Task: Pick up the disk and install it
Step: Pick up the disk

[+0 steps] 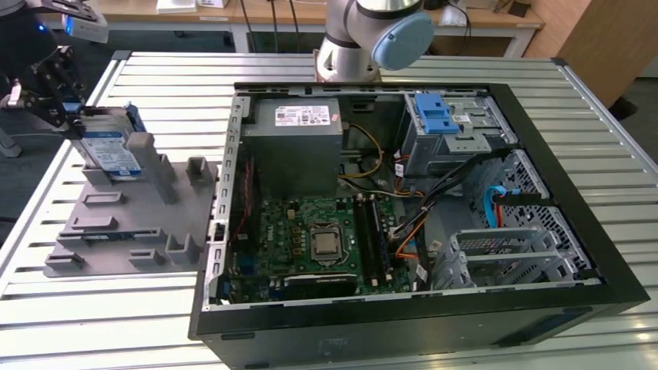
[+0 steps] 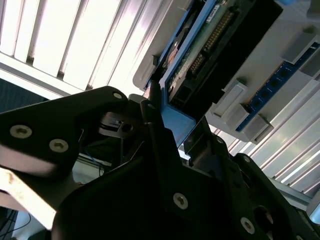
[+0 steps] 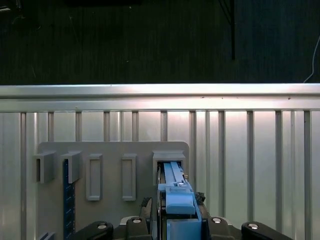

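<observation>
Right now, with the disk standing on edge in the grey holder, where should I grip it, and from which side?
Probably by its free upper end, across the thin faces at the blue rail, coming straight down from above. The disk stands upright in a slot of the grey holder, so its lower end is walled in. The gripper sits at that upper end.

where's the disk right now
In the exterior view the disk stands on edge in the grey holder at the exterior view's left, outside the open computer case, with the gripper at its upper end.
</observation>
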Motion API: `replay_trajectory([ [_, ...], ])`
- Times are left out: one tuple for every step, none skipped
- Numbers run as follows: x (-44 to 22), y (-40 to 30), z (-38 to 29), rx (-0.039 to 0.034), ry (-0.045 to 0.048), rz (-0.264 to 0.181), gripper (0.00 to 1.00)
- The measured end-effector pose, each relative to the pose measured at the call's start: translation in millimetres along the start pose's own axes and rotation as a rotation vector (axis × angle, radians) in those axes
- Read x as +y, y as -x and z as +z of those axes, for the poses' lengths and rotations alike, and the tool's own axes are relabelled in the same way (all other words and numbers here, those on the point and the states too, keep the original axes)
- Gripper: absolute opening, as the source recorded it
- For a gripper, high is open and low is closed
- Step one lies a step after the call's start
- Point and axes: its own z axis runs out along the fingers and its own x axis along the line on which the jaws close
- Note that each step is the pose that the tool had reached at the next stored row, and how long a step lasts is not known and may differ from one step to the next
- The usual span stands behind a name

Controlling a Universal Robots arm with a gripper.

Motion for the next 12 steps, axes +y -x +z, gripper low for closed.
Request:
replay_trajectory([
  [0.0,0.0,0.0,0.0,0.0,0.0,0.43],
  [0.0,0.0,0.0,0.0,0.0,0.0,0.43],
  [0.0,0.0,0.0,0.0,0.0,0.0,0.36],
  [0.0,0.0,0.0,0.0,0.0,0.0,0.36],
  [0.0,0.0,0.0,0.0,0.0,0.0,0.36],
  [0.0,0.0,0.0,0.0,0.0,0.0,0.36],
  [0.0,0.0,0.0,0.0,0.0,0.0,0.36],
  [0.0,0.0,0.0,0.0,0.0,0.0,0.36],
  [0.0,0.0,0.0,-0.0001,-0.0001,0.0,0.36],
  [0.0,0.0,-0.4,-0.0001,-0.0001,0.0,0.36],
  [0.0,0.0,-1.2,0.0,0.0001,0.0,0.36],
  [0.0,0.0,-2.0,0.0,-0.0001,0.0,0.36],
])
